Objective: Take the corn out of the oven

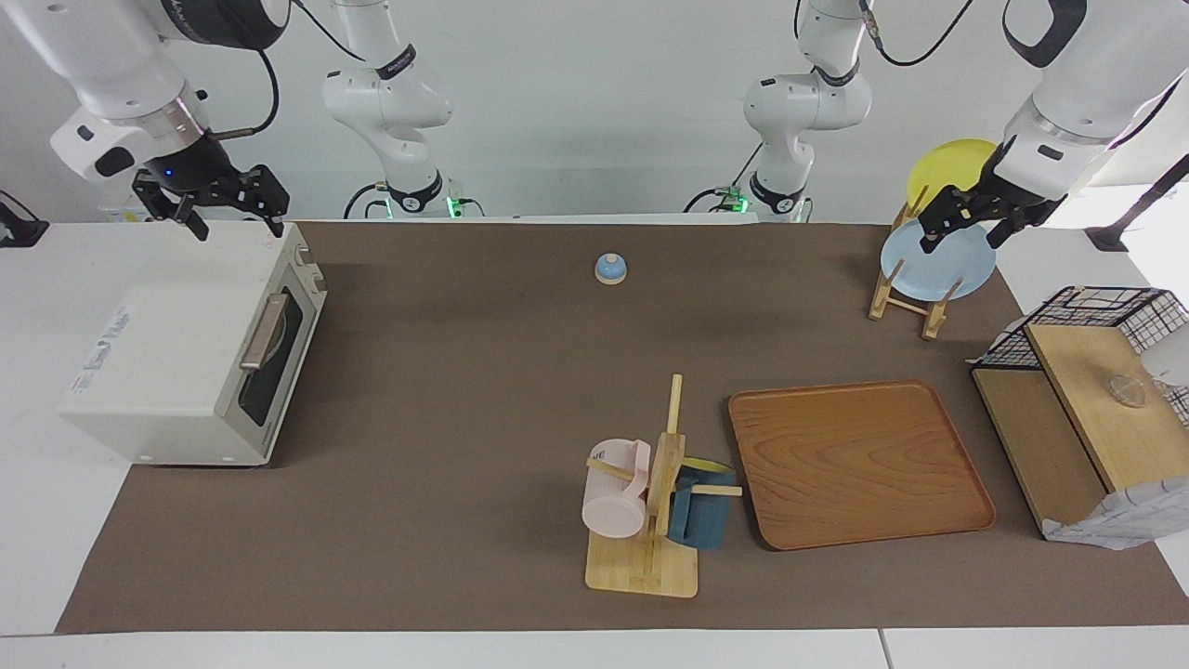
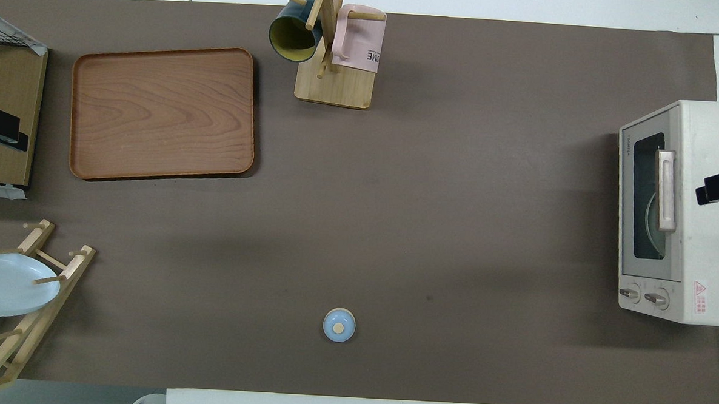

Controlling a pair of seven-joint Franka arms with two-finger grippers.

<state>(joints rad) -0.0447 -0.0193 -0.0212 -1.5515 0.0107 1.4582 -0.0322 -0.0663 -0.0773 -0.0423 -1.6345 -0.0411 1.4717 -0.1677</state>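
Observation:
The cream-white oven [image 1: 176, 362] stands at the right arm's end of the table, also in the overhead view [image 2: 693, 210]. Its dark glass door [image 2: 646, 202] is closed, with the tan handle [image 1: 263, 332] across it. A pale round shape shows dimly through the glass. The corn is hidden. My right gripper [image 1: 234, 223] is open and empty, up in the air over the oven's top. My left gripper [image 1: 961, 237] is open and empty, raised over the left arm's end of the table.
A wooden tray [image 1: 859, 465] lies toward the left arm's end. Beside it stands a mug tree [image 1: 650, 520] with a pink and a blue mug. A small blue bell [image 1: 610, 268] sits mid-table near the robots. The plate rack holds a blue and a yellow plate. A wire-and-wood rack [image 1: 1087, 400] stands at the table's end.

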